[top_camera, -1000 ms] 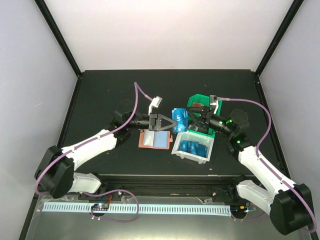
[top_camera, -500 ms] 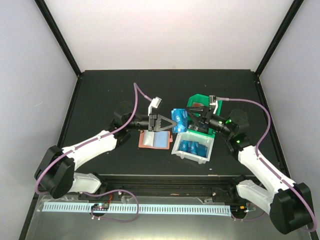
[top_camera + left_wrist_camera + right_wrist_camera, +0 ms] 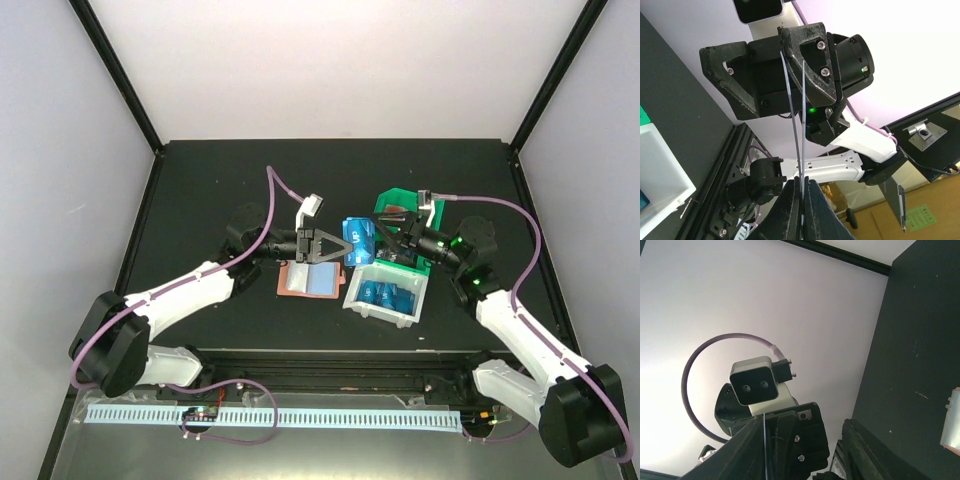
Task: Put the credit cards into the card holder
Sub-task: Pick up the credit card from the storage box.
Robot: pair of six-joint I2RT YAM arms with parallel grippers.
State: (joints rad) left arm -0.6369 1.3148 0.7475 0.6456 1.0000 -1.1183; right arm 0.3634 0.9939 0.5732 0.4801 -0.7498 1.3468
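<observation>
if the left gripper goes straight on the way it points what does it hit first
Likely the right gripper, close ahead and facing it; the left gripper's cards reach between those open jaws. Depth is unclear.

I've got two blue cards (image 3: 357,240) up in the air, edge-on. The pink holder (image 3: 308,279) lies open just below-left.

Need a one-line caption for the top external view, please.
Left gripper pinches blue credit cards opposite the open right gripper, near the open pink card holder and a white bin holding more.
</observation>
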